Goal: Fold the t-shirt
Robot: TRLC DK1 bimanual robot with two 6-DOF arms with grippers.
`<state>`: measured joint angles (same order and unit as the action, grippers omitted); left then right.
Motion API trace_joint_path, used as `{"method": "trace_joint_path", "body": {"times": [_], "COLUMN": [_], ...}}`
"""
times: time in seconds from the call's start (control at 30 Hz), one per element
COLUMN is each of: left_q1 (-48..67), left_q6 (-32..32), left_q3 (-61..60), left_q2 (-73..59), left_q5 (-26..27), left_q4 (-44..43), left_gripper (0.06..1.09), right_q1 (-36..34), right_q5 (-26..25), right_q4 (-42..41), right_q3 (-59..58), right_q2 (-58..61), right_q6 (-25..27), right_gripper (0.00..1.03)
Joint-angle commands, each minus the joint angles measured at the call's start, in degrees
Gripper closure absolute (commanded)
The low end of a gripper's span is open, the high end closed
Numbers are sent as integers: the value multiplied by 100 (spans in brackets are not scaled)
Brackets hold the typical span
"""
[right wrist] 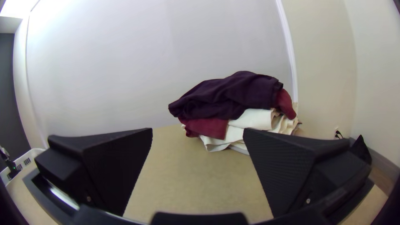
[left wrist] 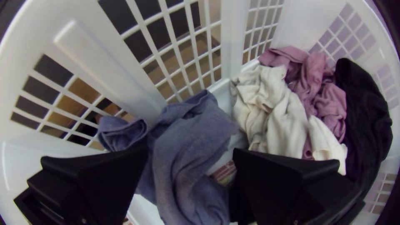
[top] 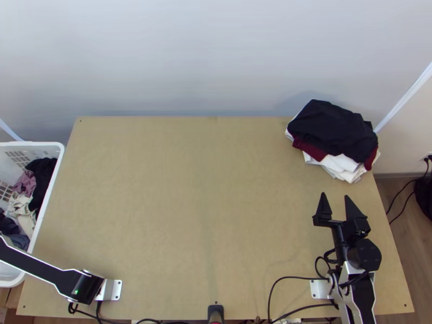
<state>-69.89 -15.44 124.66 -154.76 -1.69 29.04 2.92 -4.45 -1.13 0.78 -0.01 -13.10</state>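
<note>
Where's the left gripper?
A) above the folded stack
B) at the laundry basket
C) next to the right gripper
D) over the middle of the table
B: the left gripper has its fingers apart at the blue-grey garment in the white laundry basket.

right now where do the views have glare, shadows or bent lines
top view: fairly even light, a faint soft shadow on the wall beside the clothes pile; right wrist view: one end of the wall washed out by bright glare, dark corners from the fisheye lens; left wrist view: the basket looks bowed by the lens, corners dark too
</note>
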Motion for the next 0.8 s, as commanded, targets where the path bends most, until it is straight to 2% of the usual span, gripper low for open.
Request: {"method": "trace_joint_path", "body": {"times": [0.0,0.03,0.07,0.13,0.17,0.2,0.27,0.5,0.77], "left_q1": [-34,-16,-7,-7,1,10,1,28,283], "left_q6": [-363,-433,-495,-592,-600,-627,-583,419,1008], "left_q3": [392,392,392,392,392,392,392,304,304], "left_q2": [-573,-643,-705,-705,-661,-582,-318,1264,2899], "left_q5": [-50,-85,-103,-103,-103,-103,-59,319,345], "left_q4": [111,93,14,-188,-346,-416,-425,-346,-443], "left_gripper": [12,17,30,73,100,104,105,105,105], "right_q1": [-19,-19,-19,-19,-19,-19,-19,-19,-19], "right_q5": [-3,-3,-3,-3,-3,-3,-3,-3,-3], "right_q4": [113,104,104,104,104,104,104,113,104], "right_q3": [-34,-34,-42,-34,-34,-34,-34,-34,-34], "right_q2": [-16,-16,-16,-16,-16,-16,-16,-16,-16], "right_q6": [-61,-61,-61,-61,-61,-61,-61,-61,-61], "right_gripper": [4,4,4,4,4,5,4,4,4]}}
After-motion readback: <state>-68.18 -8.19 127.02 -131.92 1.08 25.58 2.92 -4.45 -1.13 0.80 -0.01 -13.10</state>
